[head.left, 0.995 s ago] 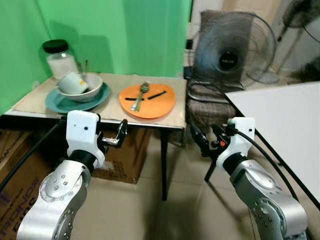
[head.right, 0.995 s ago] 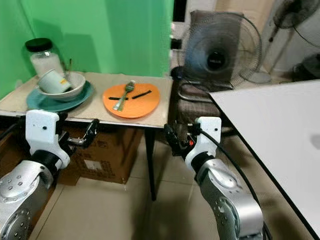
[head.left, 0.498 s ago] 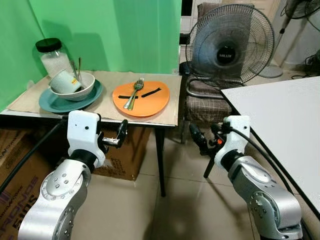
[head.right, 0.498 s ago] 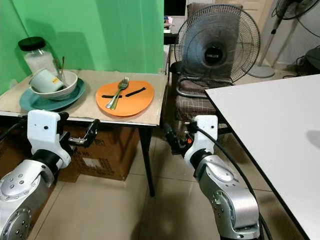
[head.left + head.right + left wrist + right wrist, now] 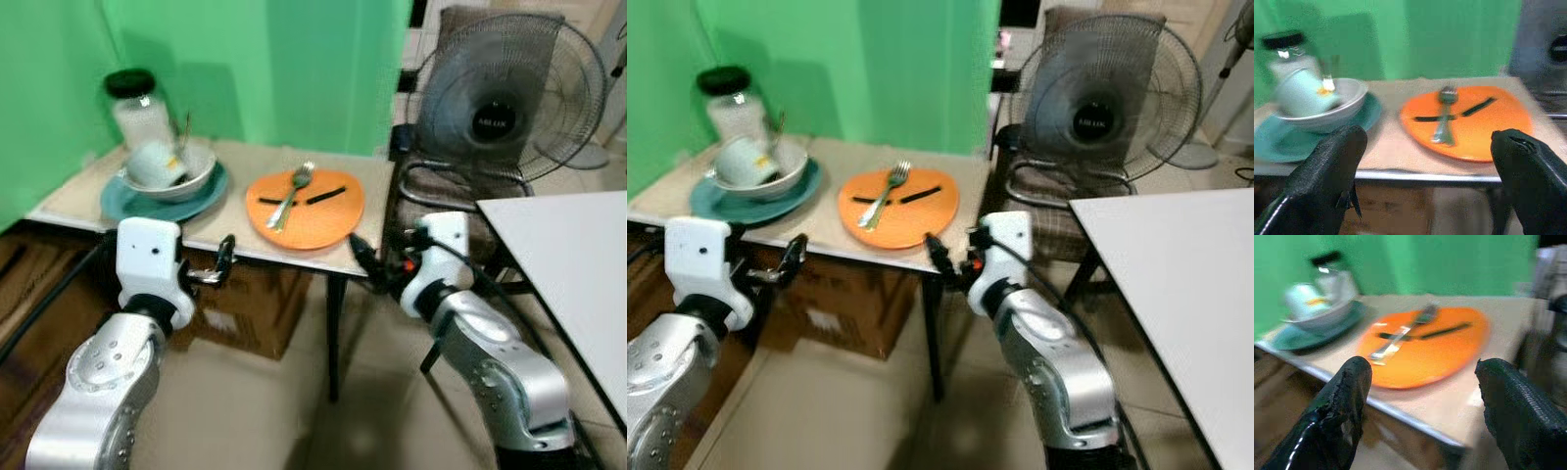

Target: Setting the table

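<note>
at frame centre of left eye view: orange plate [image 5: 305,208] on small table [image 5: 367,262], near its right front corner; fork [image 5: 291,195] and two black sticks lie on it, fork's long axis running front-to-back. upper left: teal plate [image 5: 122,203] under bowl [image 5: 196,174] holding tipped cup [image 5: 157,164]; jar [image 5: 139,109] behind. right gripper [image 5: 361,255] just below plate's front edge, nearer arm; jaws wide apart, empty. left gripper [image 5: 223,259] below table edge, left of plate, likewise spread, holding nothing. fan [image 5: 509,98] upper right.

On the counter [image 5: 245,257], a plate [image 5: 306,208] lies at the right with a fork [image 5: 291,194] on it. To its left a bowl [image 5: 172,177] sits on another plate [image 5: 137,203], holding a tipped cup [image 5: 157,164]. A jar [image 5: 138,104] stands behind the bowl. A fan [image 5: 509,98] stands right of the counter, a box [image 5: 250,305] beneath it.
</note>
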{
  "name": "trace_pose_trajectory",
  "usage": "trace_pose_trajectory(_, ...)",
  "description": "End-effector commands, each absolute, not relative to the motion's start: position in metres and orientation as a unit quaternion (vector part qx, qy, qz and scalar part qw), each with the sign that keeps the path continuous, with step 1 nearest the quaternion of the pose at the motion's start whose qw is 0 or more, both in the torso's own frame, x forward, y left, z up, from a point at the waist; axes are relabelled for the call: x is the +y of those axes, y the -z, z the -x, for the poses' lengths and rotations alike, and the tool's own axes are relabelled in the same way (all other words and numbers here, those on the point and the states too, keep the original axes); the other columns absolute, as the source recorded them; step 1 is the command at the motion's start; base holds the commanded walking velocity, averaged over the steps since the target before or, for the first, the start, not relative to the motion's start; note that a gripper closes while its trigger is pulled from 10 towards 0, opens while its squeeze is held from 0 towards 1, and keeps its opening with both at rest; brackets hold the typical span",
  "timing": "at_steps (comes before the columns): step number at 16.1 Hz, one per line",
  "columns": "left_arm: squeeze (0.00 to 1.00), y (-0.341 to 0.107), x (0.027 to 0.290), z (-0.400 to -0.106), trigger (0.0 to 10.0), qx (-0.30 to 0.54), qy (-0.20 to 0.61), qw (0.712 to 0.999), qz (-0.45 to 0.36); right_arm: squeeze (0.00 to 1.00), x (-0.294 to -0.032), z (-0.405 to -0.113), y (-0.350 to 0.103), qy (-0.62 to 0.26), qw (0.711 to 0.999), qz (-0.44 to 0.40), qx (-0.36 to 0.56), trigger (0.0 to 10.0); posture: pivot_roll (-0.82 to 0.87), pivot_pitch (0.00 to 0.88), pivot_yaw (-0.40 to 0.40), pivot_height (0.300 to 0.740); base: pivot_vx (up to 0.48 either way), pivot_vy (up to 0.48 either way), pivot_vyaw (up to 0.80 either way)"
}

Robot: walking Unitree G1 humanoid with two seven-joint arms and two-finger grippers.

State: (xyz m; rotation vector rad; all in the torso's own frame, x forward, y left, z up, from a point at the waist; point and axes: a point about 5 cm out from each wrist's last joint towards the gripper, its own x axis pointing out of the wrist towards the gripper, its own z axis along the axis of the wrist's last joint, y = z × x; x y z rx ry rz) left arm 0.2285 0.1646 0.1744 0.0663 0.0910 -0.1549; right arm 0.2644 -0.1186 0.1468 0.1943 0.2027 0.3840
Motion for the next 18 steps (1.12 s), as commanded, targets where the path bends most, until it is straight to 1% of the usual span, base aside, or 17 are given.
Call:
trace_pose_trajectory(1,0.0,-0.175,0.1658,-0.2284,10.0,0.045,0.078,0.995,-0.04,0.0,-0.1217,-0.2658,-0.1481,-0.178,0.975,-0.099,0.094,10.0,0.0,0.0,0.051,0.74,0.292,0.0,0.0)
trace_pose_trajectory(8,0.0,-0.1743,0.1655,-0.2286,10.0,0.05,0.1,0.993,-0.044,0.0,-0.1232,-0.2658,-0.1486,-0.164,0.976,-0.11,0.09,10.0,0.0,0.002,0.058,0.74,0.292,0.0,0.0)
trace_pose_trajectory(11,0.0,-0.1719,0.1635,-0.2261,10.0,0.054,0.108,0.992,-0.042,0.0,-0.125,-0.2638,-0.1485,-0.163,0.976,-0.112,0.09,10.0,0.0,0.006,0.056,0.74,0.29,0.0,-0.69)
trace_pose_trajectory(18,0.0,-0.1717,0.1646,-0.2246,10.0,0.056,0.112,0.991,-0.042,0.0,-0.123,-0.2631,-0.1501,-0.173,0.975,-0.107,0.088,10.0,0.0,0.015,0.049,0.74,0.289,0.0,0.0)
